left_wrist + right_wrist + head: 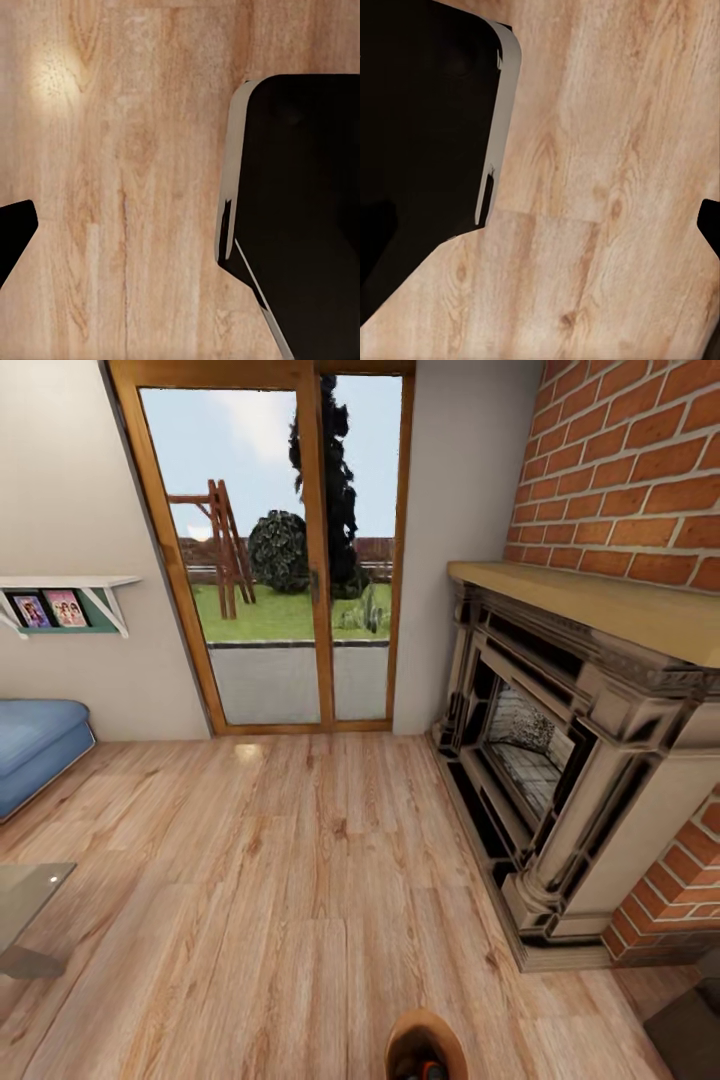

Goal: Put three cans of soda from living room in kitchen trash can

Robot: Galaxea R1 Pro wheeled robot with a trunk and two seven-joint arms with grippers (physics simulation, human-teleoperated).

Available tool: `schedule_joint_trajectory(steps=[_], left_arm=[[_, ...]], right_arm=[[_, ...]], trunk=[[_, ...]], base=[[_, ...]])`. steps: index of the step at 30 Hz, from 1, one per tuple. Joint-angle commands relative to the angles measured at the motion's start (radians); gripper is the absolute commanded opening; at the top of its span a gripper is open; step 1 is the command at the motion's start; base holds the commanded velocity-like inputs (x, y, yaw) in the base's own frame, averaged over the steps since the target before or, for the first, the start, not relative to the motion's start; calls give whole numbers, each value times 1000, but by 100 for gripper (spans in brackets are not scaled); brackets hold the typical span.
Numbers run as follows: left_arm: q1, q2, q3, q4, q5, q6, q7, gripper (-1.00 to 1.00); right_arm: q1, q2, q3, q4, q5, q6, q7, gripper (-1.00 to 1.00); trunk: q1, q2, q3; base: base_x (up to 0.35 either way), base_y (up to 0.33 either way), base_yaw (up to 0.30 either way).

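Observation:
I am in the living room, facing wood-framed glass doors (300,560) and a red brick fireplace (560,760). At the bottom edge of the head view sits a round tan-brown opening (425,1045) that looks like the tash can seen from above. A small orange patch (433,1071) shows inside it, possibly a can of soda; I cannot tell for sure. The left wrist view holds one dark fingertip (13,229) at its edge over the wood floor. A dark fingertip (711,225) likewise pokes into the right wrist view. Neither view shows how the jaws stand.
A blue sofa (35,745) stands at the left wall, with a glass-topped low table (25,905) in front of it. A shelf with photos (60,605) hangs above. The robot's black base (300,210) (420,150) sits low over the light wood floor (300,880).

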Motion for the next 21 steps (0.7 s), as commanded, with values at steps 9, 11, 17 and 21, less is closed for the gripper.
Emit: schedule_joint_trajectory(steps=[9,11,17,21], left_arm=[[0,0,0,0,0,0,0,100],[0,0,0,0,0,0,0,100],[0,0,0,0,0,0,0,100],[0,0,0,0,0,0,-1,100]], right_arm=[[3,0,0,1,0,-1,0,100],[3,0,0,1,0,-2,0,100],[3,1,-1,0,0,-2,0,100],[3,1,-2,-2,-1,-2,0,100]], trunk=[[-35,63,28],[-42,77,35],[-65,119,53],[-65,119,53]], base=[[0,0,0],[0,0,0],[0,0,0],[0,0,0]])
